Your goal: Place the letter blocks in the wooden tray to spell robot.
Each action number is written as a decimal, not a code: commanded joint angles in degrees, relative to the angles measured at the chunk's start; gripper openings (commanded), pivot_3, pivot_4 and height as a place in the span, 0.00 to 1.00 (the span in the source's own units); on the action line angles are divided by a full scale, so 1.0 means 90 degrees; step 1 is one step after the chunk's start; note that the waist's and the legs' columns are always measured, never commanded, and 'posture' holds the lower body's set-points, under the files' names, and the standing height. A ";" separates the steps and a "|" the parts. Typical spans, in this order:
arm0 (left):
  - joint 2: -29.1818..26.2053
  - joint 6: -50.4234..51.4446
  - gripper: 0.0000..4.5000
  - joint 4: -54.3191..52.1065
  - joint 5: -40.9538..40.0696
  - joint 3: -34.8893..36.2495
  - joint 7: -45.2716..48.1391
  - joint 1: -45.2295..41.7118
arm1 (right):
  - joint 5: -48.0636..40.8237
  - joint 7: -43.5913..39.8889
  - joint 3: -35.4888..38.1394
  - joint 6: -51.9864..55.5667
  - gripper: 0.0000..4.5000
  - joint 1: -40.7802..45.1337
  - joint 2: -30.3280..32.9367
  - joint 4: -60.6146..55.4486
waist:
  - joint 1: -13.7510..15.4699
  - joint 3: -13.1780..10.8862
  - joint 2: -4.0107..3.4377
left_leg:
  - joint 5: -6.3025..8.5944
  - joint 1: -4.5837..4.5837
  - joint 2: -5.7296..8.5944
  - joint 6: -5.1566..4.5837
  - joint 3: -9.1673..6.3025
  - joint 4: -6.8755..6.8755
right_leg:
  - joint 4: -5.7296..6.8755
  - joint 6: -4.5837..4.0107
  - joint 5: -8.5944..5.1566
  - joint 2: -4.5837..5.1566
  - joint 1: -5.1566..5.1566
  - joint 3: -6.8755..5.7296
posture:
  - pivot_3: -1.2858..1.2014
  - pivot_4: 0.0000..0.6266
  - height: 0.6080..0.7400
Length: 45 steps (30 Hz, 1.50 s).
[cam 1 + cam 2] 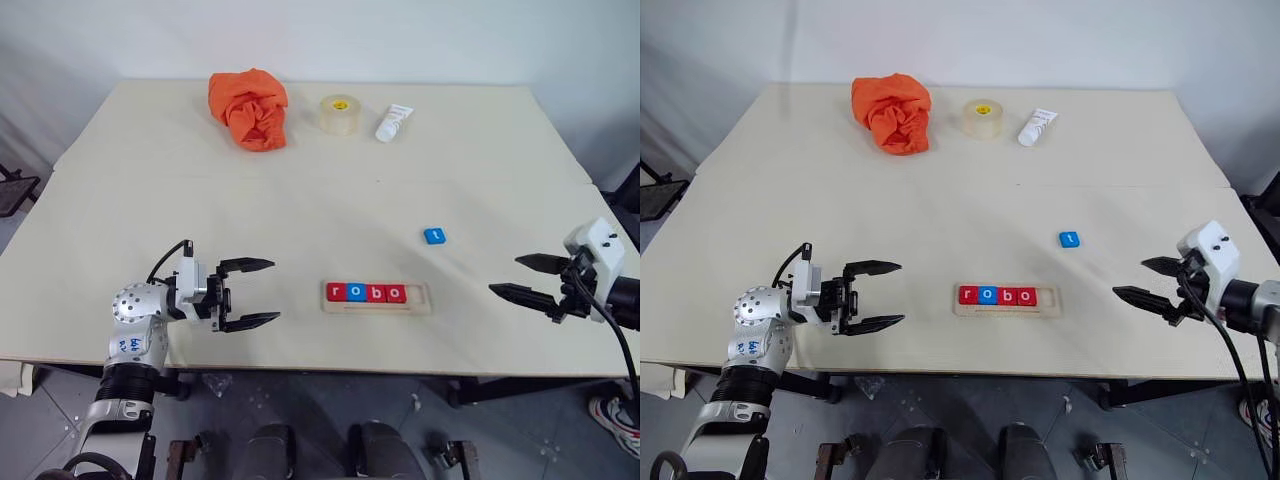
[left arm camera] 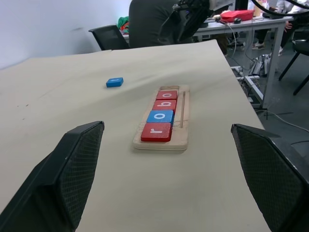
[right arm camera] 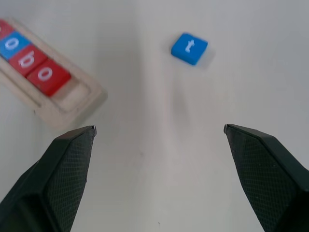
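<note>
While the blue t block lies alone on the table, four blocks sit in the tray.
Wooden tray [image 1: 424, 299]: near the front edge of the table [image 1: 300, 210], its long side running left to right; the slot at its right end is bare.
Blocks in tray [image 1: 366, 292]: red r, blue o, red b, red o, touching in a row.
Blue t block [image 1: 434, 236]: flat on the table, behind the tray's right end, apart from it.
Left gripper [image 1: 247, 293]: left of the tray, pointing toward it, fingers wide, holding nothing.
Right gripper [image 1: 528, 277]: right of the tray, fingers wide, holding nothing.
Far edge: orange cloth [image 1: 249, 108], tape roll [image 1: 340, 114], white tube [image 1: 394, 123].
</note>
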<state>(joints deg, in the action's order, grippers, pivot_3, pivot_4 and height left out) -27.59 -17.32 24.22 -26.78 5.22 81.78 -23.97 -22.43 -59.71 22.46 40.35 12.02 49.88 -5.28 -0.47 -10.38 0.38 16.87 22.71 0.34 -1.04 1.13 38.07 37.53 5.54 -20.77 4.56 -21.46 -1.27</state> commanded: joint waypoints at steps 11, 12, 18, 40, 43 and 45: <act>-0.0139 0.0071 1.00 -0.0310 -0.0060 0.0160 -0.0071 -0.0025 | 0.0857 0.2221 -0.1374 -0.1236 0.99 0.2146 -0.1765 0.1892 | -0.0086 0.0000 0.0000 | -0.0013 -0.0003 0.0000 0.0025 0.0003 -0.0006 | 0.0012 -0.0002 0.0001 0.0002 -0.0009 0.0000 | 0.52 0.24 1.00; -0.0149 0.0071 1.00 -0.0317 -0.0061 0.0167 -0.0079 -0.0020 | 0.0906 0.2311 -0.1417 -0.1311 0.99 0.2232 -0.1845 0.2031 | -0.0084 0.0000 0.0000 | -0.0013 -0.0002 0.0000 0.0024 0.0003 -0.0006 | 0.0014 -0.0002 0.0001 0.0002 -0.0011 -0.0001 | 0.52 0.24 1.00; -0.0186 0.0088 1.00 -0.0416 -0.0074 0.0201 -0.0142 0.0070 | 0.1241 0.2976 -0.1647 -0.1744 0.99 0.2548 -0.2377 0.2761 | -0.0125 0.0000 0.0000 | -0.0012 0.0006 0.0000 0.0023 0.0005 -0.0008 | 0.0024 0.0001 0.0002 0.0001 -0.0011 -0.0004 | 0.52 0.24 1.00; -0.0193 0.0120 1.00 -0.0405 -0.0083 0.0193 -0.0128 0.0079 | 0.0957 0.3833 -0.1351 -0.1350 0.33 0.2015 -0.2824 0.1779 | -0.0121 0.0001 -0.0001 | -0.0011 0.0004 0.0000 0.0022 0.0003 -0.0014 | 0.0024 0.0000 0.0002 0.0001 -0.0012 -0.0002 | 0.52 0.24 1.00; -0.0208 0.0147 1.00 -0.0401 -0.0117 0.0183 -0.0042 0.0093 | 0.0866 0.3971 -0.1193 -0.0955 0.33 0.1654 -0.2669 0.0864 | -0.0114 0.0001 -0.0001 | -0.0010 0.0015 0.0000 0.0020 -0.0001 -0.0016 | 0.0022 0.0000 0.0002 0.0002 -0.0017 -0.0003 | 0.52 0.24 1.00; -0.0221 0.0169 1.00 -0.0373 -0.0134 0.0156 0.0074 0.0080 | 0.0770 0.4200 -0.0996 -0.0574 0.33 0.1120 -0.2681 -0.0093 | -0.0114 0.0001 -0.0001 | -0.0009 0.0021 0.0000 0.0019 0.0000 -0.0015 | 0.0015 0.0002 0.0003 0.0002 -0.0019 -0.0003 | 0.52 0.24 1.00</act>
<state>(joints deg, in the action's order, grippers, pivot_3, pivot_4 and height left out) -29.01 -15.98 21.37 -26.82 6.20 81.54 -23.10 -14.06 -23.41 11.22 33.15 24.10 25.08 0.86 -1.50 -10.38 0.37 16.79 22.89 0.34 -0.86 1.09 37.93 37.68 5.56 -20.75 4.57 -21.63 -1.31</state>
